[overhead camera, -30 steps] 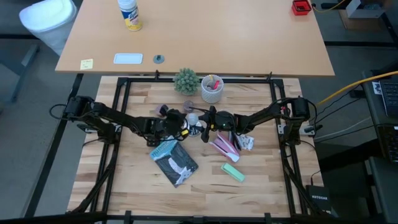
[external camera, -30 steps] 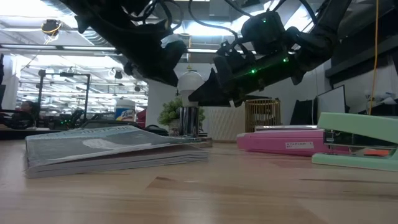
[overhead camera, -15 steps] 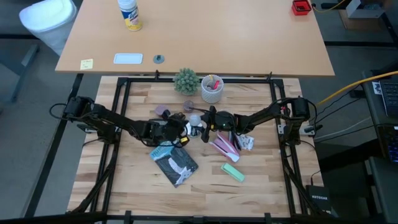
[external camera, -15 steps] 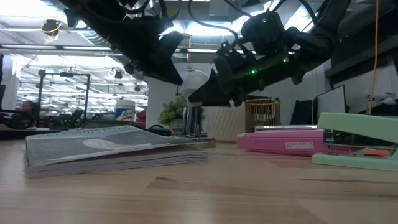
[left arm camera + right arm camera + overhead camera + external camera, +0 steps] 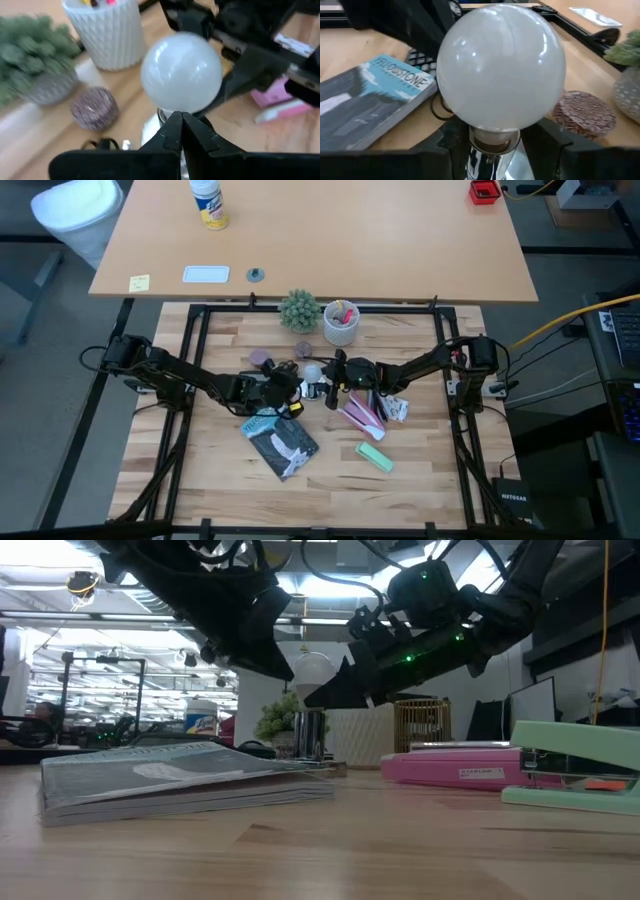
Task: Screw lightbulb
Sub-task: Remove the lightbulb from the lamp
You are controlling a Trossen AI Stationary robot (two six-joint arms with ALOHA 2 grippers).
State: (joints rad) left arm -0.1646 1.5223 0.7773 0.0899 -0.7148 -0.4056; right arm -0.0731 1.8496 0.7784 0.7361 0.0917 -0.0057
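The lightbulb stands mid-table between left pincer and right pincer.

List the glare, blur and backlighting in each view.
Low view: bright ceiling lights behind turn both arms into silhouettes. Left wrist view: the lightbulb shows soft highlights; the plant is blurred. Right wrist view: the bulb is sharp, the book softer. High view: evenly lit.

Butcher-block table, paperback book, pink stapler, green stapler, potted plant, white pen cup
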